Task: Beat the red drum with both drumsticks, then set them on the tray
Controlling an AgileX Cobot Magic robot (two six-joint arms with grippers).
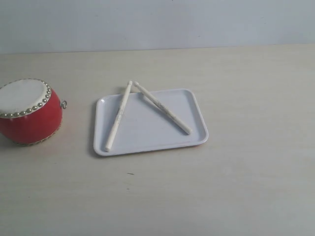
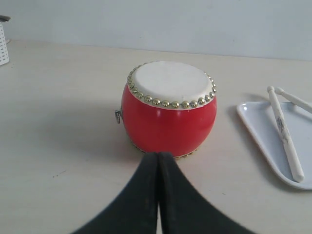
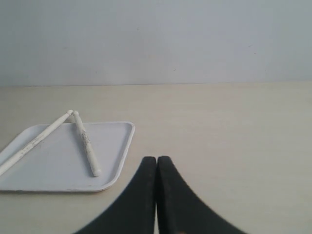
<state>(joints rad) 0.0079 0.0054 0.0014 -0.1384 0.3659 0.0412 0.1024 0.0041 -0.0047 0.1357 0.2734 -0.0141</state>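
Exterior view: the red drum (image 1: 29, 112) stands upright at the left edge of the table (image 1: 236, 187), apart from the white tray (image 1: 147, 135) near the middle. Both drumsticks lie on the tray (ends meeting at its far rim, splayed like a V), one drumstick (image 1: 118, 116) along its left side, the other drumstick (image 1: 162, 108) slanting right. The left gripper (image 2: 157, 158), fingers pressed together and empty, sits just before the drum; the right gripper (image 3: 156, 162), likewise closed on nothing, hangs near the tray's corner
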